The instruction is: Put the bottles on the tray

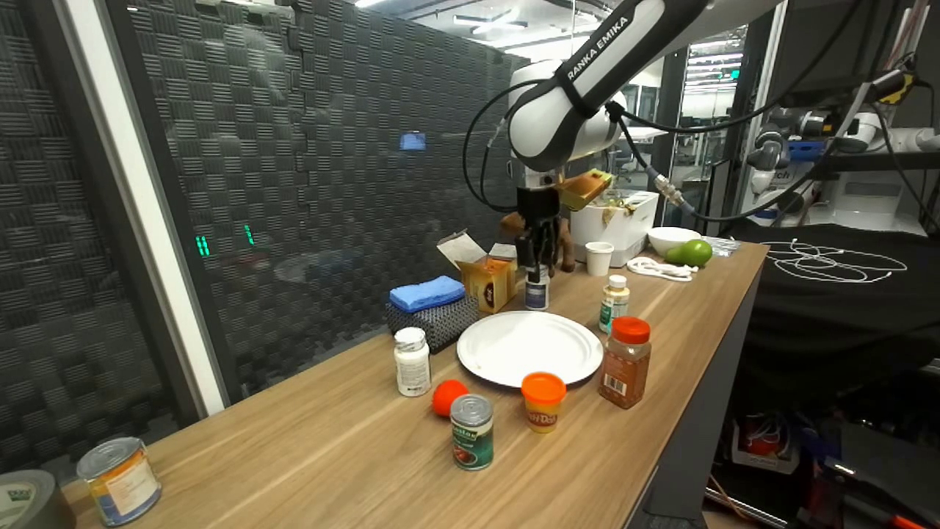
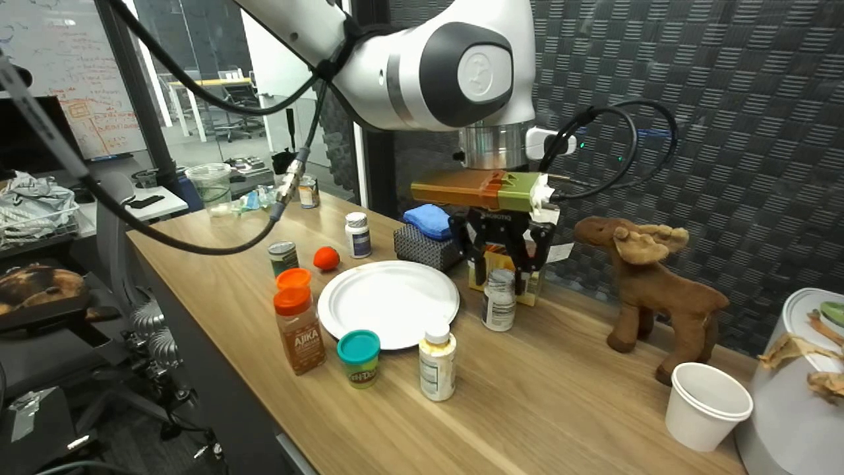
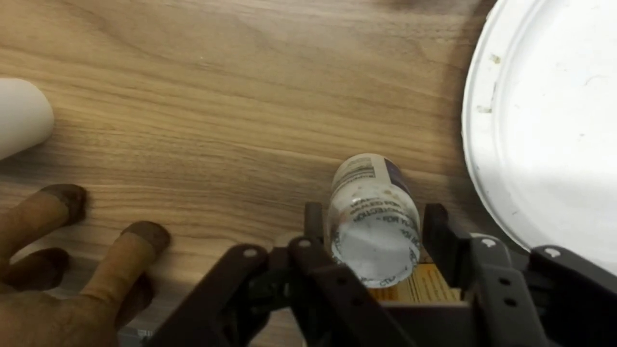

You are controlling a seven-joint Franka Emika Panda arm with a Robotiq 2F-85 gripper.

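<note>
A white pill bottle (image 2: 499,313) with a purple-blue label stands upright on the table beside the white tray (image 2: 389,300). My gripper (image 3: 373,214) is lowered around its top, one finger on either side; in the wrist view a narrow gap shows between each finger and the bottle. Across the tray is another white pill bottle (image 1: 413,365). A yellowish bottle (image 1: 615,305) and a red-lidded brown jar (image 1: 625,367) stand along the tray's near side in an exterior view. Close to them are an orange-lidded Play-Doh tub (image 1: 543,405) and a teal-lidded one (image 2: 360,361).
Right behind the gripped-around bottle sits an opened yellow box (image 1: 490,285). A blue sponge (image 1: 427,293) lies on a dark woven block. A toy moose (image 2: 659,290) and paper cup (image 2: 707,409) stand nearby. A red ball (image 1: 449,397) and green can (image 1: 471,433) flank the tray.
</note>
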